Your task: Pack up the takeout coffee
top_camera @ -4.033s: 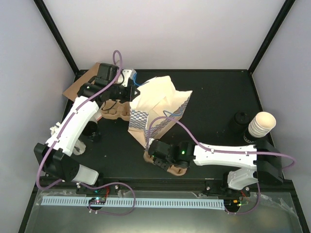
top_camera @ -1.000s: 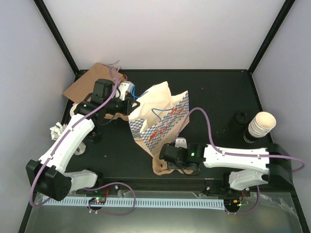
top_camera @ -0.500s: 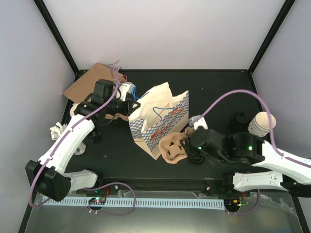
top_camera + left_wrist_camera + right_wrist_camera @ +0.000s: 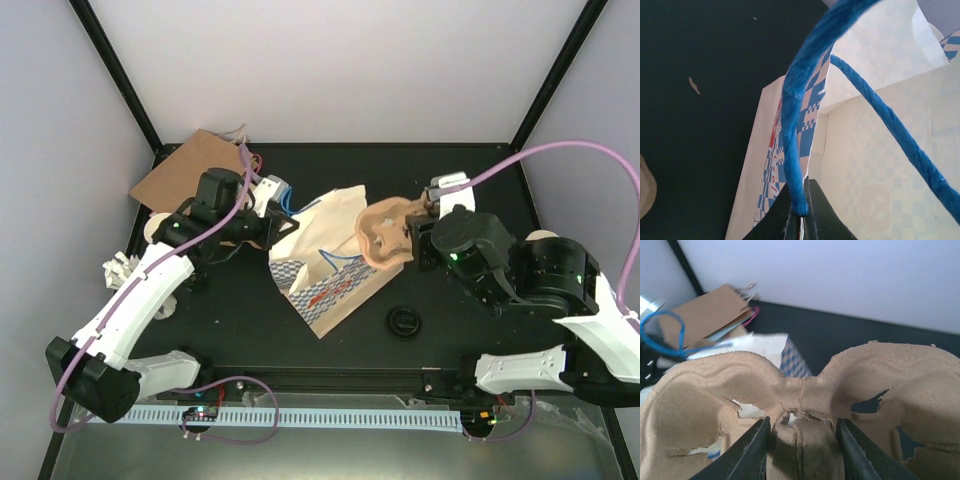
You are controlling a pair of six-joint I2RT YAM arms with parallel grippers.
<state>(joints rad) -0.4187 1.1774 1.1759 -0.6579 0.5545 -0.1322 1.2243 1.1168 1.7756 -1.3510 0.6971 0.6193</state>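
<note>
A black-lidded coffee cup (image 4: 405, 321) stands on the table in front of the bag, apart from both grippers. The blue-and-white checked paper bag (image 4: 335, 275) leans with its mouth open; its pale inside fills the left wrist view (image 4: 880, 165). My left gripper (image 4: 280, 225) (image 4: 802, 212) is shut on the bag's blue rope handle (image 4: 792, 125). My right gripper (image 4: 415, 235) (image 4: 802, 422) pinches the middle ridge of a brown pulp cup carrier (image 4: 385, 232) (image 4: 805, 390) and holds it in the air at the bag's right side. The carrier holds no cups.
A flat brown paper bag (image 4: 185, 170) lies at the back left corner. Crumpled white paper (image 4: 118, 268) lies by the left edge. A stack of cream cups (image 4: 545, 237) peeks out behind my right arm. A dark object (image 4: 190, 280) sits under my left arm.
My right gripper has lifted the cup carrier from the table's front up and back, next to the bag's mouth. The black-lidded cup now shows at the front. The bag leans lower.
</note>
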